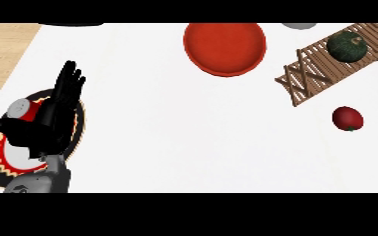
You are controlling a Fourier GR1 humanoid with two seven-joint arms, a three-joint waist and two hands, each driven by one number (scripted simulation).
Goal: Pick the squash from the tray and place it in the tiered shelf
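One hand: left hand (pixel 55 107), fingers straight, holding nothing, above the tray (pixel 80 125)
Squash (pixel 346 46): on the wooden shelf (pixel 314 72)
Plate (pixel 224 47): red, beside shelf
Tomato (pixel 347 118): on counter

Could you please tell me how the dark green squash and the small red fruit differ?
The dark green round squash is larger than the small red round fruit. The squash rests on the wooden slatted shelf; the red fruit lies on the white counter, apart from the shelf. Both are roundish.
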